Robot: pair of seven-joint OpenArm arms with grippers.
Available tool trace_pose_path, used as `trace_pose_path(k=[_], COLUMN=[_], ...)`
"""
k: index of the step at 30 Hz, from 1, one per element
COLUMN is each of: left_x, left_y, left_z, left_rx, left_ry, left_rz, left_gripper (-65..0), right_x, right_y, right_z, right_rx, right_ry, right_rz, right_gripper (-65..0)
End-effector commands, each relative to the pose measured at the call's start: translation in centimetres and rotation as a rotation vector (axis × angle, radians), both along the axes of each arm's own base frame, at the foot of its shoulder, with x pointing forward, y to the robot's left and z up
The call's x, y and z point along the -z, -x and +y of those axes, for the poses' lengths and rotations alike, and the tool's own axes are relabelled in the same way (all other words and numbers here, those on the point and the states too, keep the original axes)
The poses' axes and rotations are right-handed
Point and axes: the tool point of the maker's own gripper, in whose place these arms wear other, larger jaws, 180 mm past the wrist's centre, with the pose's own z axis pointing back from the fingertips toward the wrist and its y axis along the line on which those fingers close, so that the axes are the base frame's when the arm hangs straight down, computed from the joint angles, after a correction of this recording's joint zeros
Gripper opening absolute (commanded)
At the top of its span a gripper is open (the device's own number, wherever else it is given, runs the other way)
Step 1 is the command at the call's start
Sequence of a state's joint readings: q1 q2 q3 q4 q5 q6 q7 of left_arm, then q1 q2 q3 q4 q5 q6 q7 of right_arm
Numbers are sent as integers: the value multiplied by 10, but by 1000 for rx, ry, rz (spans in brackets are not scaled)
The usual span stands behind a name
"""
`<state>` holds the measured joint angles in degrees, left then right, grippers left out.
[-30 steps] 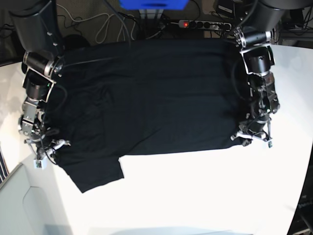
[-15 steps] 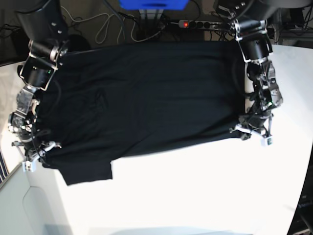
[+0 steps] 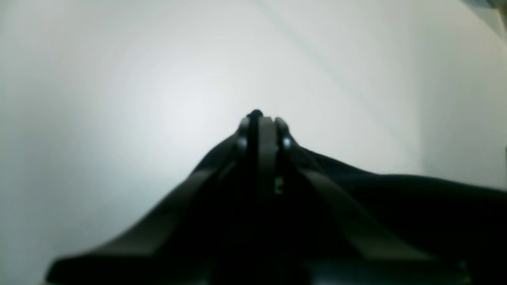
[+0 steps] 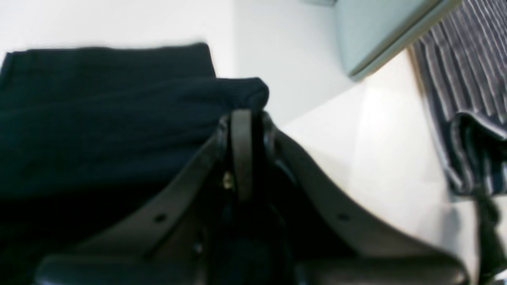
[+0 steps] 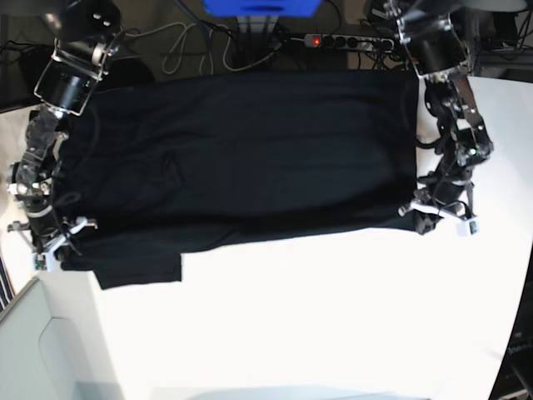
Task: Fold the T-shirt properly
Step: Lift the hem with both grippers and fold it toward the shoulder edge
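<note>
Two arms hold the T-shirt (image 5: 241, 158), which lies spread plain black side up across the far half of the white table (image 5: 333, 325), its near edge running roughly across the table's middle and one sleeve (image 5: 137, 268) jutting toward the table's near side. The left gripper (image 5: 441, 218) pinches the shirt's near corner at one side of the table, jaws closed tight on a bit of black cloth that shows at the fingertips in the blurred left wrist view. The right gripper (image 5: 52, 242) clamps the opposite near corner, beside the sleeve; its wrist view shows a folded cloth edge (image 4: 241, 93) bunched over the closed jaws, apparently lifted slightly off the table.
</note>
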<state>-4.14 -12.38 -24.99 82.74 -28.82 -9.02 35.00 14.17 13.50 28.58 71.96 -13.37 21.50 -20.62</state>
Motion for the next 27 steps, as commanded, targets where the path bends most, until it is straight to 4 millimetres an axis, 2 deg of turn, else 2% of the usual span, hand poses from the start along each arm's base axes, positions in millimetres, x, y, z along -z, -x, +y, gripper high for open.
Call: trace_pose_path(k=[1,8,13,15,27], left_x=[-19,-23,-30,-33,-7], left_y=[-3,42,62,69,101], left_z=[2,5,2,8,1], left_rx=[4,-45,-48,-69,-87], left_ry=[-5,61,58,65,132], left_rz=[-62,-85,-94,-101,-29], left_gripper=[-650,-650,-650,-650,-650], right_x=[-26,-29,-16,-11,22], right_y=[-7,12,26,35,80], right_z=[-7,-7,7,1,0], right_rx=[1,-16,-109,-108,-173], right_ry=[28,78,80,66,42], right_rz=[-74,-72,-22,-8,107], right_gripper=[-649,-649,-649,-649,-649])
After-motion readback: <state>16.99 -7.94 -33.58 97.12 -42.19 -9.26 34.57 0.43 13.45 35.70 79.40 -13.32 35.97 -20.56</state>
